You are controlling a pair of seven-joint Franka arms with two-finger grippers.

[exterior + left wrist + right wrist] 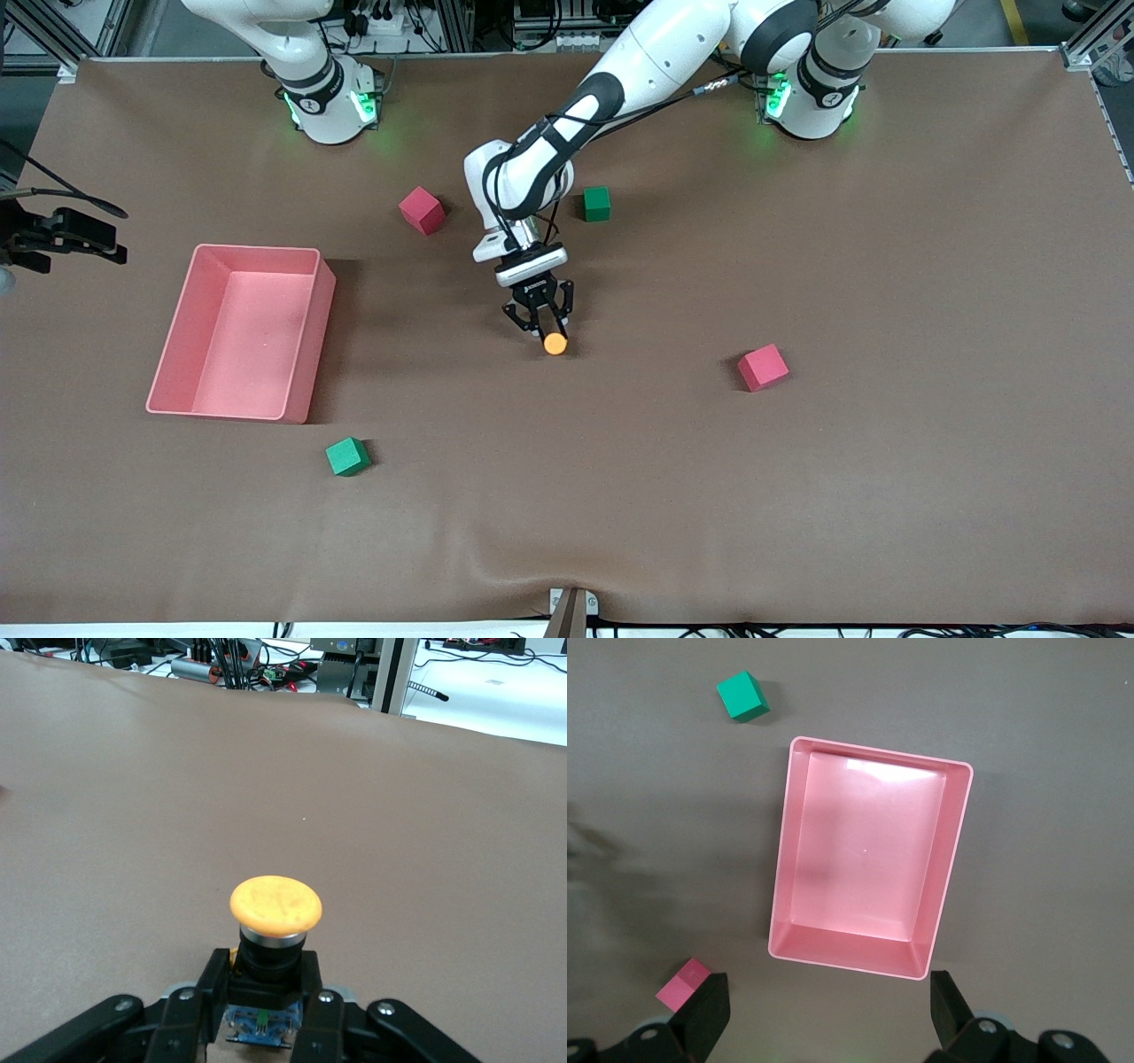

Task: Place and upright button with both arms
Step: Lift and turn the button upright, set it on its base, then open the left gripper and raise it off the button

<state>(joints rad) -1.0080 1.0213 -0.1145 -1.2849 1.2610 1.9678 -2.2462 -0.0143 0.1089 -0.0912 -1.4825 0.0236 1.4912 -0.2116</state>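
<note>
Left gripper (542, 326) fingers clamp the button (555, 344) — right arm waits.

Pink bin (306, 354), pink cubes (762, 367), green cubes (346, 456)

1. The lower body of the button (275, 943) is covered by the jaws of the left gripper (266, 1010), whose base is cut off by the frame edge.
2. In the front view, the right gripper is seen at the left edge.
3. The pink cube (682, 985) is partly hidden by a finger (704, 1014) of the right gripper (828, 1014).
</note>
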